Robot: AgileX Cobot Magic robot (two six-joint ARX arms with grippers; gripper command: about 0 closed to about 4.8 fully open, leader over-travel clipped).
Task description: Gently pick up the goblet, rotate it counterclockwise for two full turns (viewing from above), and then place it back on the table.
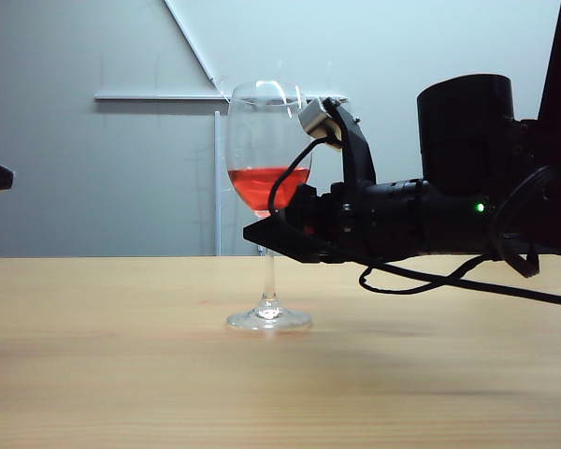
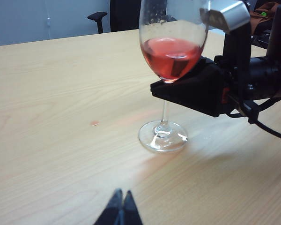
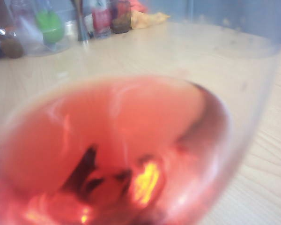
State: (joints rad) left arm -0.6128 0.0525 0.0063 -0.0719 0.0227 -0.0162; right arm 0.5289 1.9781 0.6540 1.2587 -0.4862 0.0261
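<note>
Right at the middle of the tabletop (image 1: pixel 122 374), standing upright: goblet (image 1: pixel 267 187), round foot (image 1: pixel 268 319) flat on the light wood, thin stem (image 1: pixel 268 271) straight up, bowl roughly a third full of red liquid (image 1: pixel 265 184).

Reaching in level from the right of the goblet: right end effector (image 1: pixel 262 232), black fingers tucked in just under the bowl, at the top of the stem. Same story from the left wrist view, with that black block (image 2: pixel 166 91) sitting just beneath the bowl of the goblet (image 2: pixel 171 51) and hiding the top of the stem. Honestly can't tell whether those fingers are pinching the stem or only flanking it, since the contact spot is hidden behind the black housing. Silver wrist camera (image 1: pixel 315 119) perched level with the upper bowl, nearly against the glass. Black cable (image 1: pixel 430 278) drooping from the arm, right of the goblet and above the wood.

Right wrist view pretty much useless: mostly blurry bowl and red liquid (image 3: pixel 117 154) filling it up close.

Left end effector (image 2: pixel 121 210) parked well short of the goblet, on the near side of its foot in its own wrist view, fingertips pressed together, holding nothing.

Also spotted: small reddish spot (image 2: pixel 94 123) on the wood, off to one side of the goblet's foot.
</note>
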